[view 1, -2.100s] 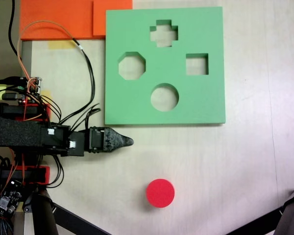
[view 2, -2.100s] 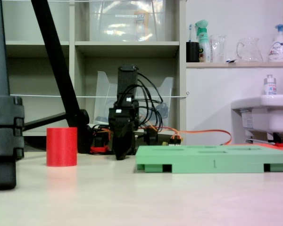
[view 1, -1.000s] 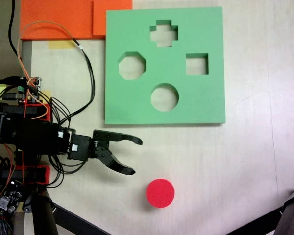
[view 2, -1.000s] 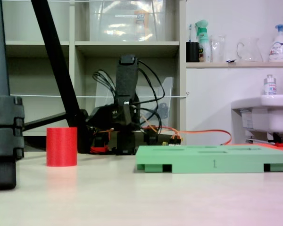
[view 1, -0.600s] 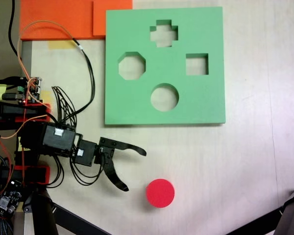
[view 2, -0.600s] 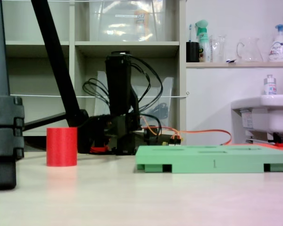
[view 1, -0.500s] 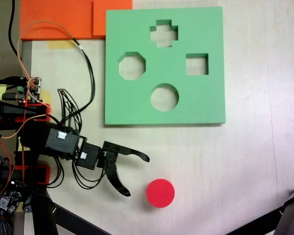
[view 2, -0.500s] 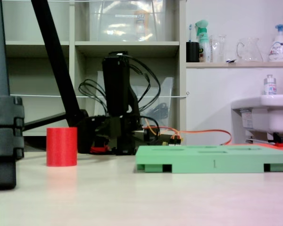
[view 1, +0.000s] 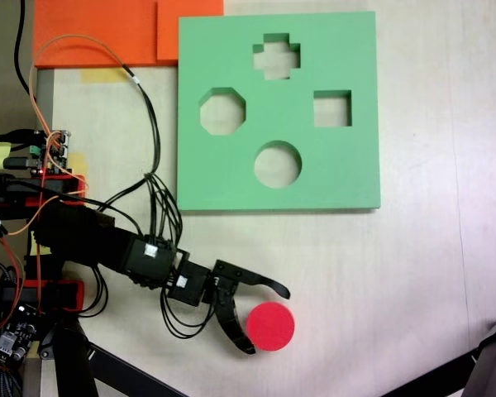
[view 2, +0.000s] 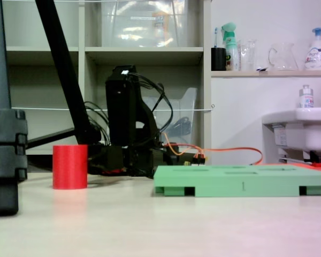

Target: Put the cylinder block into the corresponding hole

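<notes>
In the fixed view from above, the claw (view 1: 267, 321) is seen with its jaws partly open, one tip above and one below the left edge of the red cylinder (view 1: 271, 326). The cylinder is set on the table (view 1: 413, 281), well below the green board (view 1: 347, 157) and its round hole (view 1: 278, 164).

In the low fixed view, the cylinder (view 2: 70, 166) is shown upright, left of the board (view 2: 241, 180).
</notes>
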You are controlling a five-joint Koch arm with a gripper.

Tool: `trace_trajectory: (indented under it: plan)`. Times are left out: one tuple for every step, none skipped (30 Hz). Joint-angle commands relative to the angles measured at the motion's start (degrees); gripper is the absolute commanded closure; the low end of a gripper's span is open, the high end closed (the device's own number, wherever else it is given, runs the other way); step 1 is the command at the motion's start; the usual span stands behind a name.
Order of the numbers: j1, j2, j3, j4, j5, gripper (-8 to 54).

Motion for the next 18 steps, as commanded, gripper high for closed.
trace_trajectory:
  plan:
    - [1.23,0.79,-1.05,-6.24,0.53,-4.7]
    - [1.76,0.79,-1.76,-5.54,0.53,-3.3]
    - [2.20,0.62,-2.81,-4.66,0.53,-3.3]
    - [2.29,0.44,-3.34,-4.22,0.62,-2.8]
    - [2.37,0.35,-3.78,-3.52,0.62,-2.7]
    - [2.46,0.35,-4.22,-3.08,0.62,-2.7]
    - [2.55,0.26,-4.75,-2.64,0.62,-2.7]
    - [2.64,0.26,-5.01,-2.20,0.53,-2.7]
    - [2.81,0.18,-5.62,-1.76,0.53,-2.7]
    - [2.99,0.18,-6.33,-1.14,0.62,-2.5]
    - [3.08,0.09,-6.86,-0.62,0.53,-2.5]
    - [3.34,-0.26,-7.65,-0.35,0.53,-1.7]
    - [3.60,-0.79,-8.61,-0.18,0.62,-1.0]
    - [3.87,-1.14,-9.32,-0.18,0.62,-0.1]
    - [4.04,-1.23,-9.49,-0.18,0.53,1.8]
    - [4.13,-1.23,-9.40,0.00,0.62,6.8]
    - [4.13,-1.14,-9.40,0.00,0.62,12.0]
    - [4.22,-1.05,-9.32,0.00,0.62,15.9]
